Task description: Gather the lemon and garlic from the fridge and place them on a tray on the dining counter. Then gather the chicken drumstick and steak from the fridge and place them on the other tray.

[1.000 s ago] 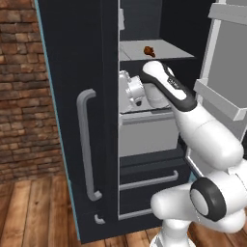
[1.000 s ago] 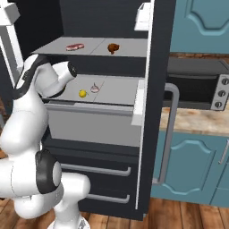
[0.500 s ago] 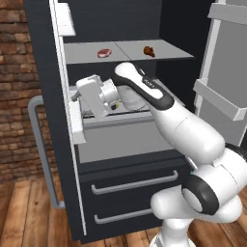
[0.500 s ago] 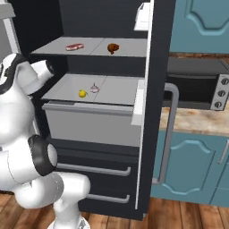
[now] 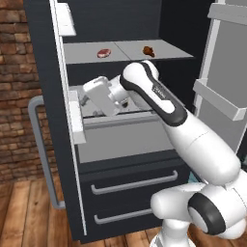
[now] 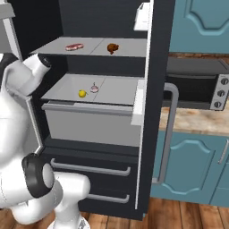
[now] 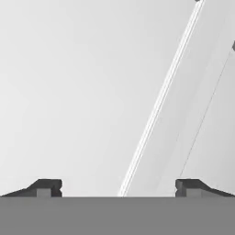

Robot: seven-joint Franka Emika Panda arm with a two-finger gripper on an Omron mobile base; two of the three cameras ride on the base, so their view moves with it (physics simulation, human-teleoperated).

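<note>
Glossy white rounded arm (image 5: 193, 140) with dark joint bands.

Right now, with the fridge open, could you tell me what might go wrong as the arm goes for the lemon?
1. The lemon and garlic lie close together; the open pincer may knock the garlic away.
2. The lemon is round and may roll on the flat shelf.
3. The hand is near the door bin and could bump it.

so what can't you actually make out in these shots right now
- Left base view: the lemon and garlic are hidden behind the arm's hand and forearm; the right base view shows the lemon and garlic on the lower fridge shelf.
- Hand view: pale blank surfaces ahead, too close to identify; the open fingers hold nothing.
- Steak and drumstick: too small for detail.
</note>
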